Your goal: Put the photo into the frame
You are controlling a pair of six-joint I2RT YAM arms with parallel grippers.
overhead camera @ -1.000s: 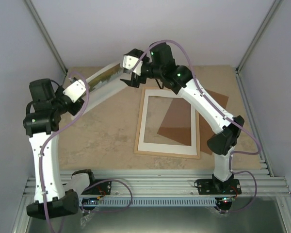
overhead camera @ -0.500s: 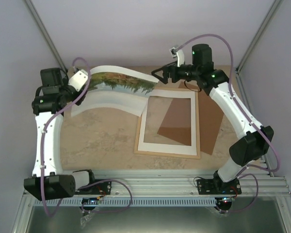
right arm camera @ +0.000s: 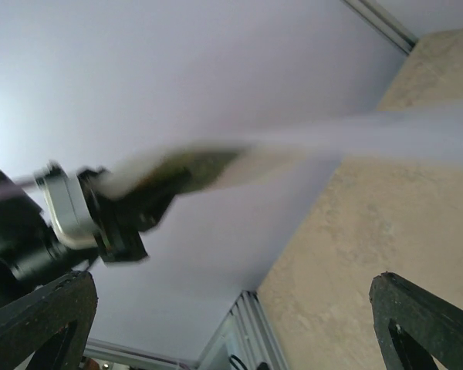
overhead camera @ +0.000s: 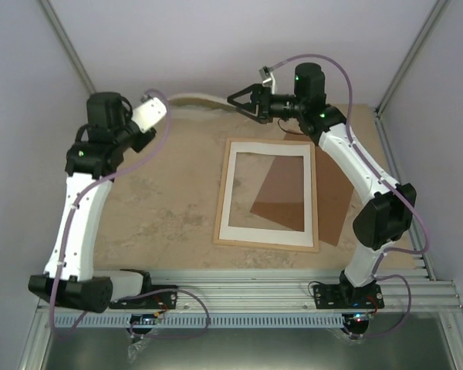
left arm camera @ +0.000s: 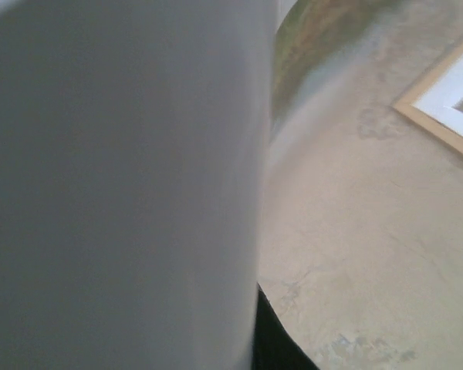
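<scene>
My left gripper (overhead camera: pixel 160 101) is shut on the left end of the photo (overhead camera: pixel 202 98) and holds it in the air near the back wall. From above the photo shows edge-on, as a thin pale strip. In the left wrist view its white back (left arm camera: pixel 123 185) fills the left, with a green strip at the top. My right gripper (overhead camera: pixel 238 101) is open and empty, just off the photo's right end. In the right wrist view the photo (right arm camera: pixel 347 139) is a blurred strip above my open right gripper (right arm camera: pixel 231 289). The frame (overhead camera: pixel 218 202) lies flat on the table.
A white mat border (overhead camera: pixel 230 193) lies inside the frame. A brown backing panel (overhead camera: pixel 336 196) sticks out under the frame's right side. The grey walls stand close behind both grippers. The frame's corner (left arm camera: pixel 440 127) shows in the left wrist view.
The left arm has swung the photo up and toward the back wall, so it now shows edge-on. The right gripper shifted a little, turned and stays open.
</scene>
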